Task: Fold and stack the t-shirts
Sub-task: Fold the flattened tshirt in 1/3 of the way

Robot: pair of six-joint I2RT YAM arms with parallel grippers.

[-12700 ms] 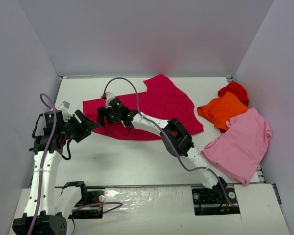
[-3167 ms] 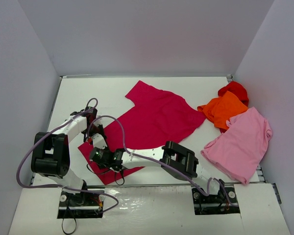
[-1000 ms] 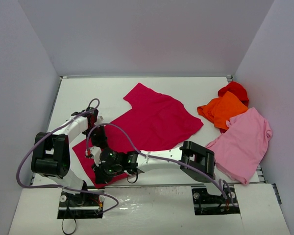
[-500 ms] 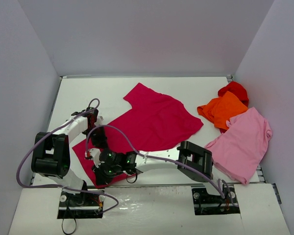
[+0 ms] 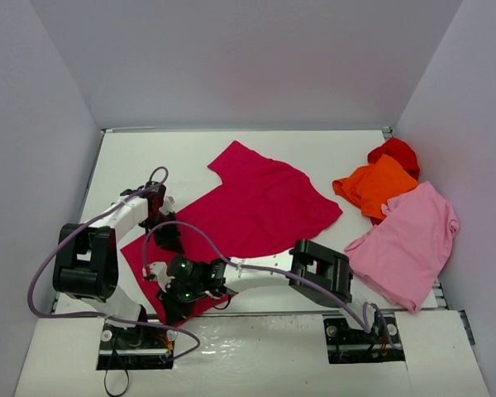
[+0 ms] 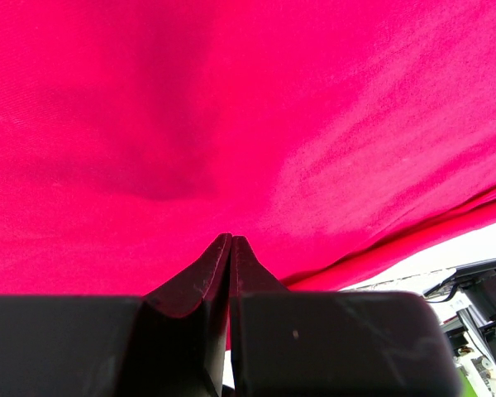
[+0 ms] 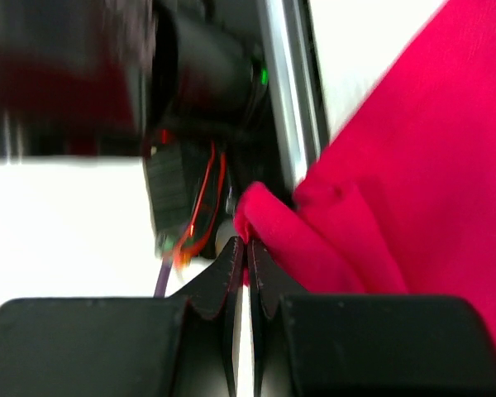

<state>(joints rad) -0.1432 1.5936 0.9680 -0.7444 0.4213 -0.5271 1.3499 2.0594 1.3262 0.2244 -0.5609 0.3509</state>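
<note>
1. Top view.
   - The crimson t-shirt (image 5: 264, 203) is spread diagonally across the middle of the table (image 5: 149, 157), with its near-left corner drawn toward the front edge.
   - The left gripper (image 5: 167, 237) sits on the shirt's left edge. The right gripper (image 5: 167, 304) is on the near corner, just in front of it.
   - The orange t-shirt (image 5: 379, 186), bright red t-shirt (image 5: 394, 151) and light pink t-shirt (image 5: 409, 244) are heaped at the right, close together and unfolded.
   - Risk: the two wrists work close together, so the looping cable (image 5: 198, 231) could catch between them. The corner could also be pulled over the front edge.

2. Left wrist view.
   - Risk: if only a thin layer is caught, it may slip out once tension comes on, and the edge would drop.
   - The jaws are pressed tight together, tip to tip.
   - Crimson cloth fills the view and runs right up to the fingertips (image 6: 219, 256). It looks taut from that point.
   - Judged to be nipping one layer of the hem, though the pinch itself is not visible.

3. Right wrist view (blurred).
   - Risk: dark hardware with a green light (image 7: 207, 74) and red and purple wiring (image 7: 194, 219) sit just behind the held fold. Any further pull that way could snag the cloth there.
   - The jaws are clenched on a bunched fold of the crimson shirt, which stands proud right at the tips.
   - The rest of the shirt spreads off to the right.
</note>
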